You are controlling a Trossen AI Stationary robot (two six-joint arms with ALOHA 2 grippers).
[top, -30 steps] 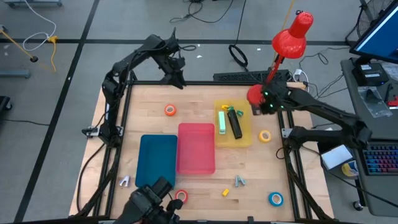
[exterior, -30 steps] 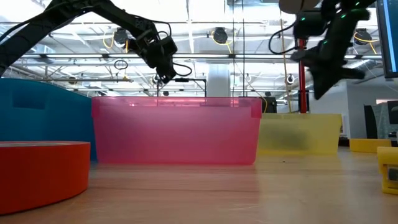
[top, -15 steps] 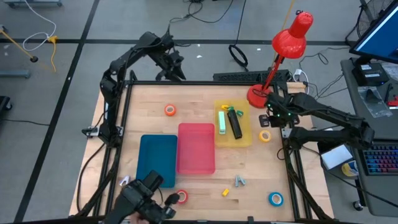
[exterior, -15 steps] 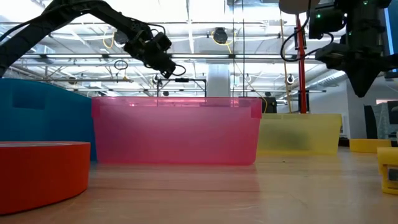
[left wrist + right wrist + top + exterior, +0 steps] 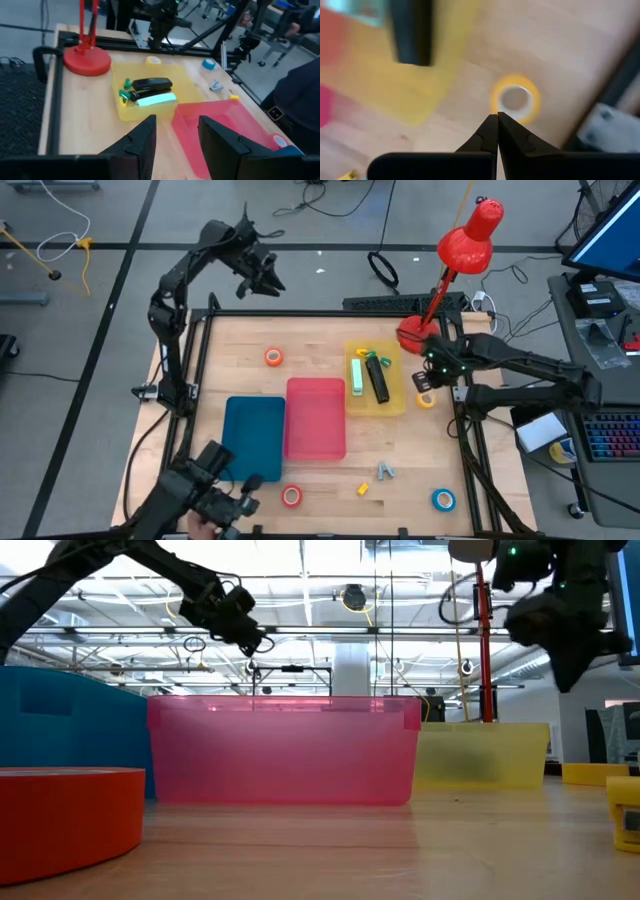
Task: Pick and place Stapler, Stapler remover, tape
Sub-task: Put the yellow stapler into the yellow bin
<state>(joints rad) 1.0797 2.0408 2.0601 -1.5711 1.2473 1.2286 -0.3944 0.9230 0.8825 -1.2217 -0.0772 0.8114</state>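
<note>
If it descends with its fingers pressed together and empty, the right gripper [image 5: 497, 116] risks knocking the yellow tape roll [image 5: 514, 98], at its 12 o'clock, instead of straddling it.

Wooden table [image 5: 250, 375], bins, perhaps four tape rolls [image 5: 273, 357]

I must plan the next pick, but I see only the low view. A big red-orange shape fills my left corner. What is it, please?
Observer: It is a red-orange tape roll lying flat at the table's near edge, in front of the pink bin.
Operator: Is the yellow bin empty?
Observer: No. The yellow bin holds a black stapler, a pale green stapler and a small green piece.
Operator: Where is the right gripper?
Observer: The right gripper hangs above the yellow tape roll, beside the yellow bin; its fingers are shut.
</note>
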